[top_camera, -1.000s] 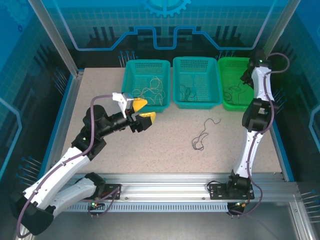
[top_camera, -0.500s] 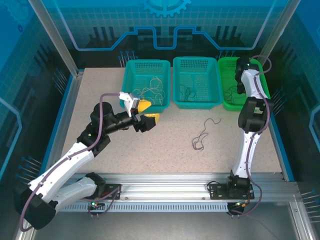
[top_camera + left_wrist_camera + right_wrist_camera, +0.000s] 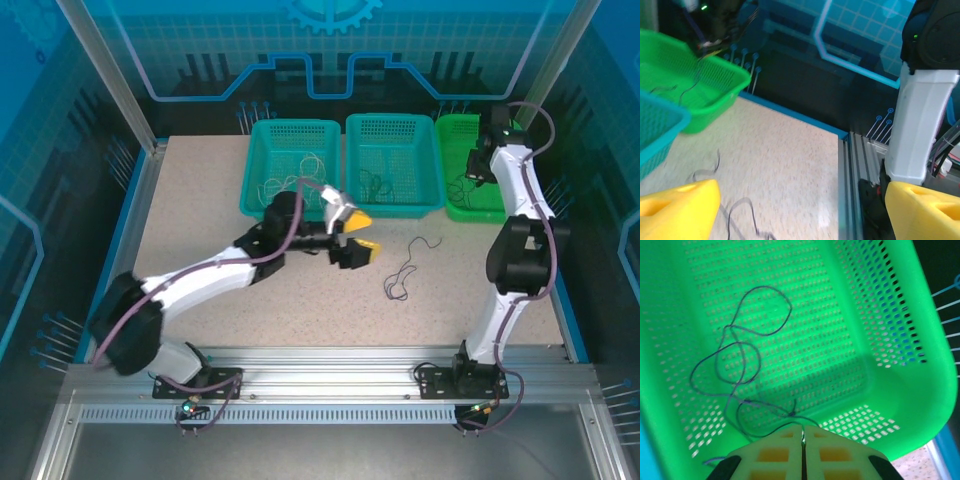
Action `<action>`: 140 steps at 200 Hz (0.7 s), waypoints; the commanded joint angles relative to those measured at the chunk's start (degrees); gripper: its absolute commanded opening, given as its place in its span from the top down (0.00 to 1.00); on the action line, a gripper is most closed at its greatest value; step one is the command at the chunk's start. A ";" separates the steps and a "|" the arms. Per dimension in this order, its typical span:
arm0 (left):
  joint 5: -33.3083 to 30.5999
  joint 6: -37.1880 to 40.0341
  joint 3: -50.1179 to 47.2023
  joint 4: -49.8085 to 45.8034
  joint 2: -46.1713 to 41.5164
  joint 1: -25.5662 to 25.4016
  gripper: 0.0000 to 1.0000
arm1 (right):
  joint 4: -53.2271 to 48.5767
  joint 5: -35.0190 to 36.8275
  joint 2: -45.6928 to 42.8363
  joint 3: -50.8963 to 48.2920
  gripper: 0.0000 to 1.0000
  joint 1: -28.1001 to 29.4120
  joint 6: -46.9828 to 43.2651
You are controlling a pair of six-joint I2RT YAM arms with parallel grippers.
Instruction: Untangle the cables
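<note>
Right wrist: the right end effector (image 3: pixel 802 429) is seen closed above a purplish cable (image 3: pixel 731 327) in the green basket (image 3: pixel 900 340); left wrist: the left end effector (image 3: pixel 360 232) spread wide over the table (image 3: pixel 200 200).

Grn basket (image 3: pixel 880 315) perf. glossy plastic; cables (image 3: pixel 791 414) thin matt wire; tabletop (image 3: pixel 330 310) speckled matt; rail (image 3: pixel 340 385) brushed metal

white links (image 3: pixel 205 278), black joints (image 3: pixel 527 255), purple-grey cables (image 3: pixel 549 125), yellow fingers (image 3: pixel 680 210)
</note>
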 commanded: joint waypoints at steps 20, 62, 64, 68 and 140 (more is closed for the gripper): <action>-1.83 2.69 11.19 33.57 23.57 -1.22 0.16 | 9.27 -12.27 -8.59 -9.03 0.92 0.22 4.83; -8.43 -0.20 31.87 36.56 41.97 -1.81 0.14 | 12.38 -12.96 -14.22 -15.22 0.92 1.34 6.94; -8.77 -0.03 32.60 36.21 42.53 -1.88 0.14 | 12.52 -12.98 -14.33 -15.51 0.92 1.43 7.06; -9.50 0.34 34.12 35.36 43.49 -2.03 0.13 | 12.70 -12.80 -14.71 -16.03 0.92 1.61 7.33; -13.96 2.79 44.29 30.31 51.64 -3.59 0.20 | 14.99 -14.75 -18.88 -19.73 0.92 8.09 10.75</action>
